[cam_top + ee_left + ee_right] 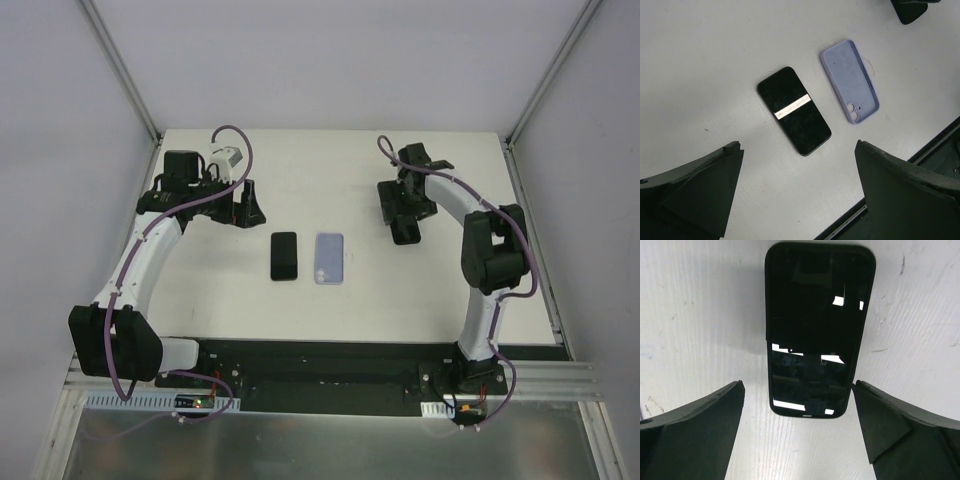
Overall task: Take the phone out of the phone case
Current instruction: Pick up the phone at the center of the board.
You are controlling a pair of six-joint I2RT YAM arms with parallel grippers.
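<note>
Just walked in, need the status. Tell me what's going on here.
Nothing is held. The black phone and the empty lilac case lie apart, side by side, on the table. The left gripper and right gripper both hover with jaws open. The right wrist view shows a dark phone lying below that gripper.

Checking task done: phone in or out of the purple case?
Out. The black phone lies flat on the table beside the purple case, a gap between them; nothing sits in the case.
</note>
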